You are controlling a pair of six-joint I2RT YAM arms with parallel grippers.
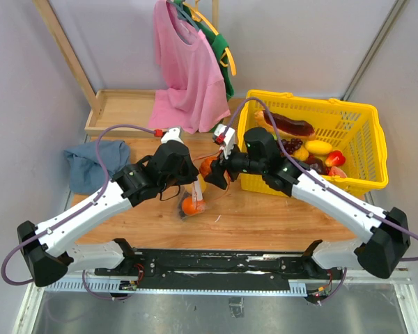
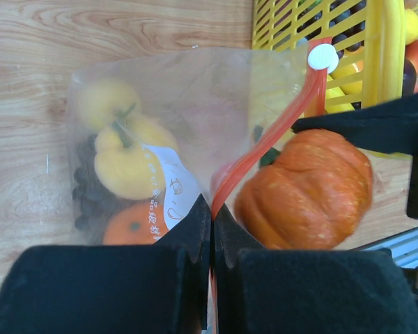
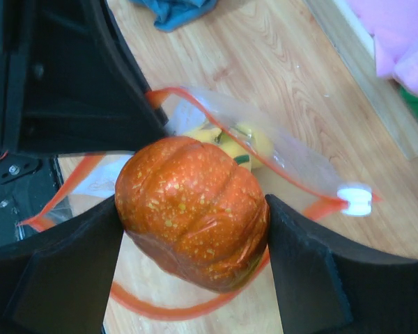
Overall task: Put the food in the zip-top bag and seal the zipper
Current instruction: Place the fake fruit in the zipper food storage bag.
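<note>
Right tool releasing pumpkin, zip-top bag partly hidden

Wooden table with yellow basket, crumpled blue cloth, shallow wooden tray.

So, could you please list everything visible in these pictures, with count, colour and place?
zip-top bag: one, clear, mid-table, mouth open
zipper: one, red with white slider, along the bag's mouth
large pumpkin: one, orange, at the bag's mouth
yellow fruits: two, yellow, inside the bag
small orange fruit: one, orange, inside the bag
grapes: one bunch, dark, inside the bag
basket: one, yellow, right side, holding mixed food
pink garment: one, pink, hanging behind
green garment: one, green, behind the pink one
cloth: one, blue, left side
tray: one, wooden, back left
table: one, wooden
left arm: black and white, jaws shut on the bag's zipper edge
right arm: black and white, jaws opening around the large pumpkin
</note>
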